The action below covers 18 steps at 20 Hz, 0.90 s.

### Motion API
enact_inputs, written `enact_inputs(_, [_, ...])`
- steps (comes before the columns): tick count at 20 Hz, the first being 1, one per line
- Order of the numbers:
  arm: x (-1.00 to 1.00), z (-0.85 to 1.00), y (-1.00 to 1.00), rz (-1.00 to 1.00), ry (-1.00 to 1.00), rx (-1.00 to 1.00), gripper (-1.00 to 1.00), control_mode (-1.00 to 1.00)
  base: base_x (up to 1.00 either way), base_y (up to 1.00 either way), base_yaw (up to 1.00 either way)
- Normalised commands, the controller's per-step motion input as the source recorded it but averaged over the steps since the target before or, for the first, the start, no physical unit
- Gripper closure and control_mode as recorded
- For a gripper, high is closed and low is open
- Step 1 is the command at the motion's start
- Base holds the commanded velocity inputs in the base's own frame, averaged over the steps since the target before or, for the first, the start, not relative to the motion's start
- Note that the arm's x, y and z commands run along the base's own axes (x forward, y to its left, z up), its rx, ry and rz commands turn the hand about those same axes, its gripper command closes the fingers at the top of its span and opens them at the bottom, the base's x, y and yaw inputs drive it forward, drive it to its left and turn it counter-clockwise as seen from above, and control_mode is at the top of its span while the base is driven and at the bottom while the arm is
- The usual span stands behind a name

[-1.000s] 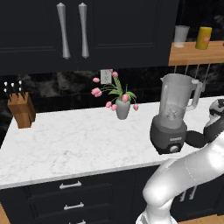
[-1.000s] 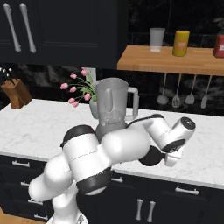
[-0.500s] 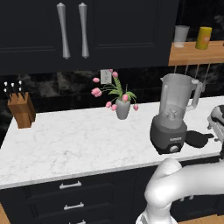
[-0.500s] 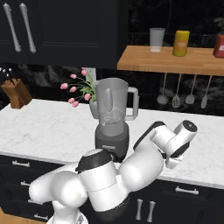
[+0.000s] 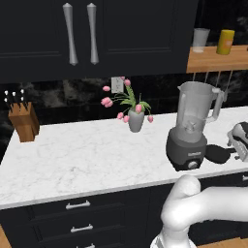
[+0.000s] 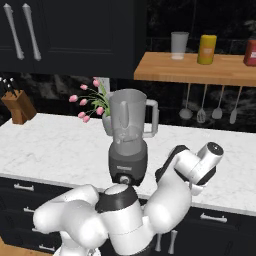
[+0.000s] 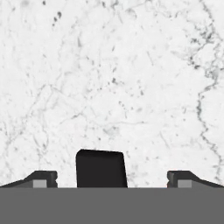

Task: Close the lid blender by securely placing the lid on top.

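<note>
I am hovering the gripper [image 7: 112, 181] with jaws spread wide over the lid [image 7: 101, 169], lying on the marble worktop [image 7: 131, 87] at 3 o'clock of the blender [image 5: 193, 127]. It looks light, rigid and smooth; I'd pinch its handle.

Counter: I see white marble [image 5: 72, 155].
Cabinets: dark doors [image 5: 38, 38], silver handles [image 5: 70, 34].
Shelf: wooden [image 6: 200, 72], utensils hanging [image 6: 210, 107].
Backsplash: black, glossy [image 5: 63, 97].

On the counter [image 5: 72, 160]: one blender [image 5: 193, 127], one tulip vase [image 5: 136, 119], one knife block [image 5: 23, 121]. Above the blender, on the shelf [image 6: 200, 75]: three containers; under it, four hanging utensils.
</note>
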Motion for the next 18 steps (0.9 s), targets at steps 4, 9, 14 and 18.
enact_inputs(4, [0.34,-0.28,0.02,0.00,0.00,0.00,-1.00,-1.00,0.00,0.00,0.00])
enact_inputs(9, [0.18,-0.27,0.00,0.00,0.00,0.00,-1.00,-1.00,0.00,0.00,0.00])
enact_inputs(14, [0.00,-0.32,0.01,0.01,0.04,0.00,1.00,-1.00,0.00,0.00,0.00])
enact_inputs(18, [0.00,-0.23,0.04,0.03,0.15,0.00,1.00,-1.00,0.00,0.00,0.00])
